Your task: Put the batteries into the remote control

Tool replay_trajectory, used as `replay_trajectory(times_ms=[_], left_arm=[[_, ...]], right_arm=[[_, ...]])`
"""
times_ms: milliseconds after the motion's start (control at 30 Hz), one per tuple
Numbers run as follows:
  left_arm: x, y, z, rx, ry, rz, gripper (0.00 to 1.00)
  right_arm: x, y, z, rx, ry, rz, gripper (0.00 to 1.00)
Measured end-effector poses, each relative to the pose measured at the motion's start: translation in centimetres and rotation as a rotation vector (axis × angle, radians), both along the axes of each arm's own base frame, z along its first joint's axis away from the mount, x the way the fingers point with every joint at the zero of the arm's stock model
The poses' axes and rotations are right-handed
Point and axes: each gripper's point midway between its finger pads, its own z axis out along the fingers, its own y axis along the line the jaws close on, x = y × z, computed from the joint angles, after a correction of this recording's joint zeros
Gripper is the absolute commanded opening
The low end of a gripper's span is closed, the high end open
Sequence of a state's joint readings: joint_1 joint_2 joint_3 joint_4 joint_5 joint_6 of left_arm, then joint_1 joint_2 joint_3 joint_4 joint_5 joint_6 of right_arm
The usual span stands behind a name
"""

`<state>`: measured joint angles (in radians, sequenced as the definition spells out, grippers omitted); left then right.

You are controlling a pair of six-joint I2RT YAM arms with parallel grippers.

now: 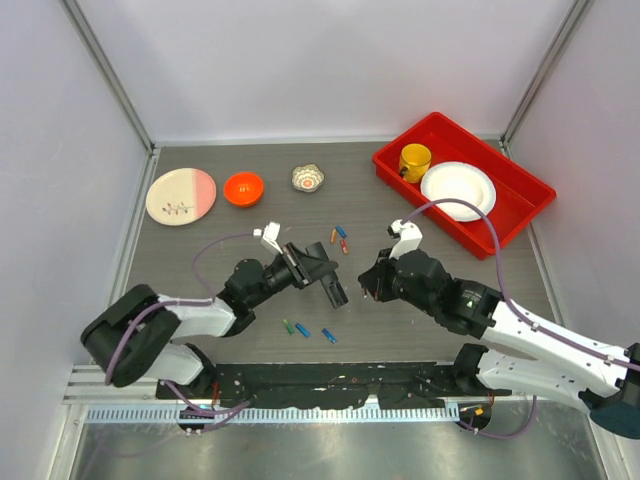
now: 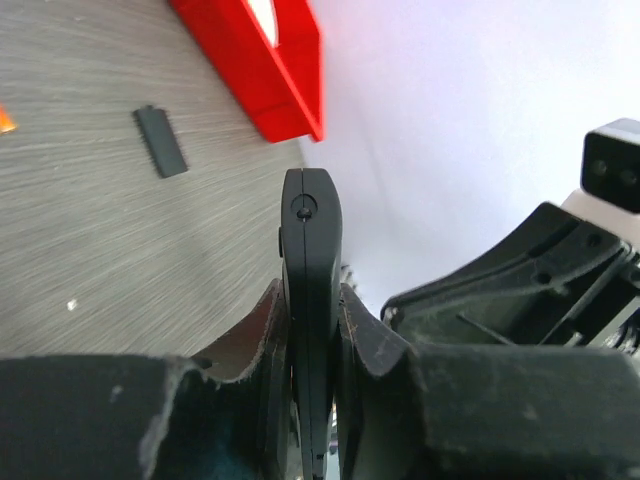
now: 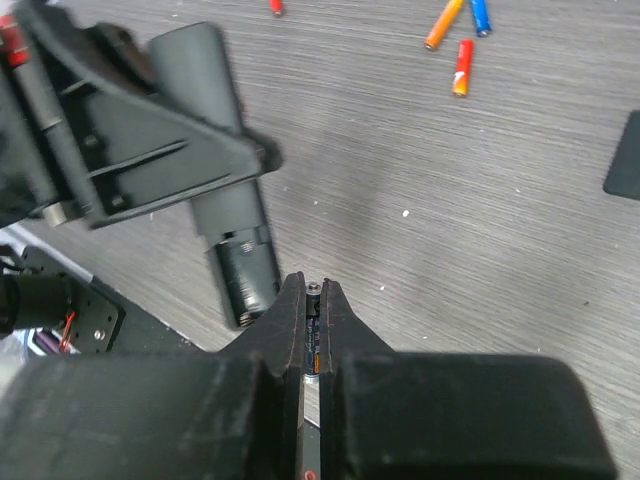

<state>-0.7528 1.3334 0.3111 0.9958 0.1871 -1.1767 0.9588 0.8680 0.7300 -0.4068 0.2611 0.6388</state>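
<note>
The slim black plastic remote control stands on edge at the centre of the left wrist view, clamped in my left gripper. My right gripper is pressed together near the remote's end. Small orange and blue cylinder batteries lie loose on the grey table, upper right.

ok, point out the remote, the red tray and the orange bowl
remote (image 2: 310,250), left wrist view, on its upper half.
red tray (image 1: 520,197), top view, on the bare floor at its right end.
orange bowl (image 1: 243,188), top view, on its middle.
</note>
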Motion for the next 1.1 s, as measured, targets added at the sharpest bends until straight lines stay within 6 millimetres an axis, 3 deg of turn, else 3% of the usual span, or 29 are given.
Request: replay_trajectory(times_ms=[100,267,533,700,1100], left_arm=[[0.7,-0.7,-0.1,-0.077,0.034,-0.013,0.0],[1.5,-1.8,-3.1,-0.083,0.17,-0.037,0.0],[2.0,-3.6,2.1,-0.194,0.072,-0.115,0.0],[1.8,-4.2,4.2,-0.229,0.025,-0.155,0.0],[1.7,-4.3,5.3,-0.26,0.033,-0.172,0.0]], right_arm=[[-0.5,0.6,1.4,0.02,-0.061,0.047,0.01],[-0.5,1.4,3.8,0.059,-0.158,0.083,0.01],[0.1,2.8,4.4,0.008,-0.232,0.126,0.01],[0.2,3.5,5.6,0.014,-0.3,0.133,0.01],[1.2,3.4,6.9,-0.028,-0.412,0.071,0.01]])
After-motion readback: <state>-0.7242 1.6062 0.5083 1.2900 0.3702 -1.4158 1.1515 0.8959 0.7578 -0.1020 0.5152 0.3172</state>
